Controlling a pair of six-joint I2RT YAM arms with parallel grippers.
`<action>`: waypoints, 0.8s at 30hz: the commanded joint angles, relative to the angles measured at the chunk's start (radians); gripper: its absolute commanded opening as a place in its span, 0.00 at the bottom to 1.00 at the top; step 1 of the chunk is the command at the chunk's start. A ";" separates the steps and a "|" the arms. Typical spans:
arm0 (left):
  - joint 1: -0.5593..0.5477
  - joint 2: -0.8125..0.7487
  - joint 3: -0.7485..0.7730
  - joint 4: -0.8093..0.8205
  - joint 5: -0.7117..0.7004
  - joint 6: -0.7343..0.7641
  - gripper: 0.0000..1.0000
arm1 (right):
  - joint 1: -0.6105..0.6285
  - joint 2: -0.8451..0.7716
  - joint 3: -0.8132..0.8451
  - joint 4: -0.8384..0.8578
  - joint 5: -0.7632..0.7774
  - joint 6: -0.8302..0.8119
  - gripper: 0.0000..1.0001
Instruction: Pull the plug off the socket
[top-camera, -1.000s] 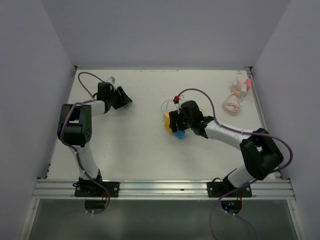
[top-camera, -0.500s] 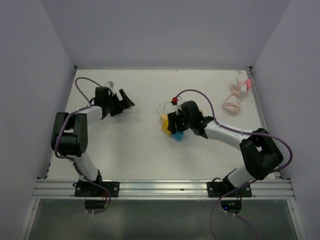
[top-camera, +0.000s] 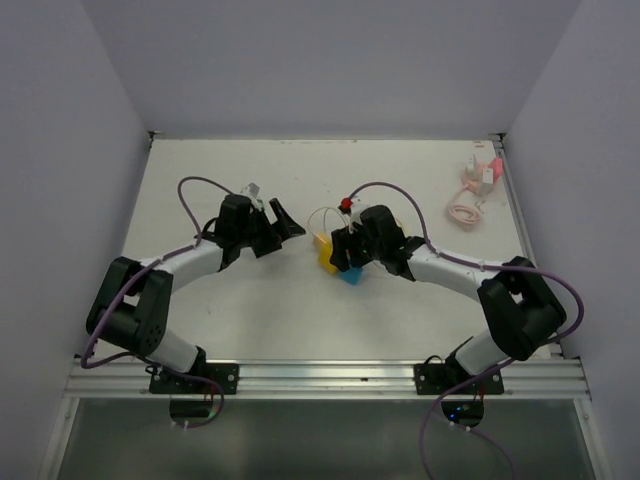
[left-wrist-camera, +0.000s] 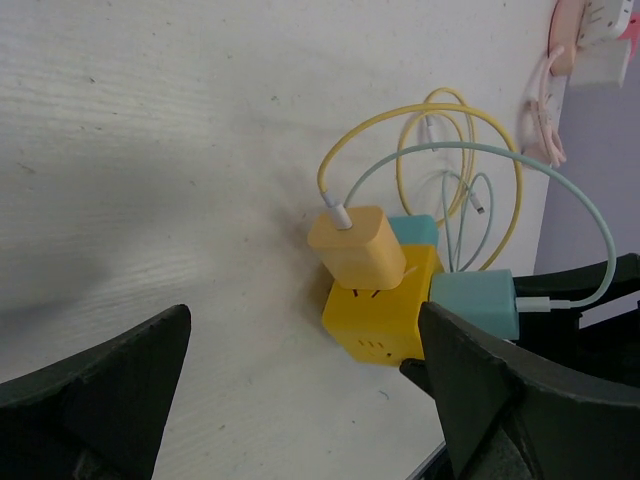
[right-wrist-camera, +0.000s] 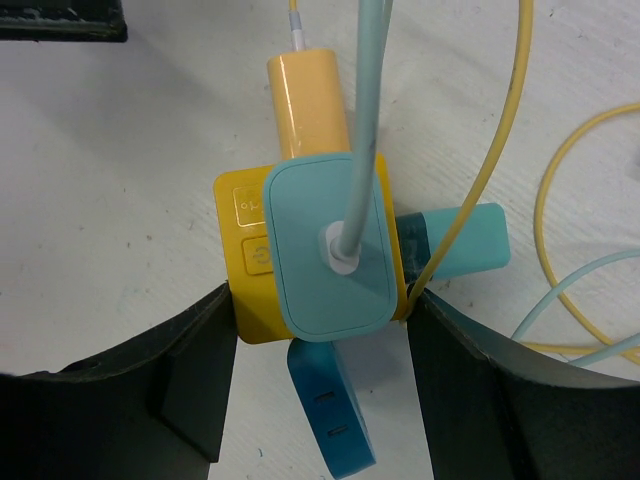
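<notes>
The socket is a yellow cube on the white table, with several plugs in it. A yellow-orange plug with a yellow cable sticks out toward the left arm. A teal plug sits on another face, trailing a teal cable. A blue plug and another teal plug sit on other faces. My right gripper is shut on the cube, one finger on each side. My left gripper is wide open, just short of the yellow-orange plug.
Yellow and teal cable loops lie behind the socket. A pink charger with a coiled pink cable lies at the back right corner, by the side wall. A small red piece shows near the right wrist.
My left arm has swung from the back left to just left of the socket, and its jaws have opened wide. The right gripper has kept its hold; the socket shifted slightly left.
</notes>
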 joint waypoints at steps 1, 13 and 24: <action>-0.050 0.026 0.028 0.102 -0.035 -0.134 1.00 | 0.014 -0.015 -0.019 0.026 -0.035 0.008 0.00; -0.177 0.161 0.045 0.216 -0.165 -0.299 0.92 | 0.030 -0.026 -0.042 0.074 -0.052 0.046 0.00; -0.200 0.227 -0.015 0.374 -0.177 -0.402 0.79 | 0.037 -0.023 -0.065 0.115 -0.069 0.077 0.00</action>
